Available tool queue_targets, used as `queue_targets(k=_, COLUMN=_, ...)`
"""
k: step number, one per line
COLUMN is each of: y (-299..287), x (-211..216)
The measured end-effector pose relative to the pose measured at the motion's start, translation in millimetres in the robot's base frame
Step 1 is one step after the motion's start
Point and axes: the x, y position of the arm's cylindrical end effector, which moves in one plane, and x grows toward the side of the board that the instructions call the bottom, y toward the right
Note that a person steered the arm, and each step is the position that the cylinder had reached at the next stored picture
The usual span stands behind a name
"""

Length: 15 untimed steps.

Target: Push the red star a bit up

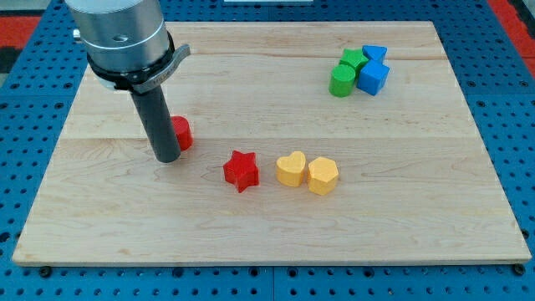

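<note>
The red star (241,170) lies on the wooden board (267,226) a little left of the middle. My tip (167,158) rests on the board to the star's left, about a block's width and a half away, not touching it. A second red block (181,132) sits right behind the rod, partly hidden by it; its shape cannot be made out.
A yellow heart (291,168) and a yellow hexagon-like block (323,176) sit side by side just right of the star. At the view's top right a cluster holds a green star (354,58), a green cylinder (340,81), a blue cube (373,77) and another blue block (375,53).
</note>
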Motion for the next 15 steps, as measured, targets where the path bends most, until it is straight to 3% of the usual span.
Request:
queue_targets(k=1, y=0, x=0)
queue_targets(k=3, y=14, x=56)
queue_targets(k=4, y=75, x=58)
queue_targets(k=6, y=106, x=60)
queue_targets(k=13, y=113, x=-2)
queue_targets(k=15, y=170, x=-3)
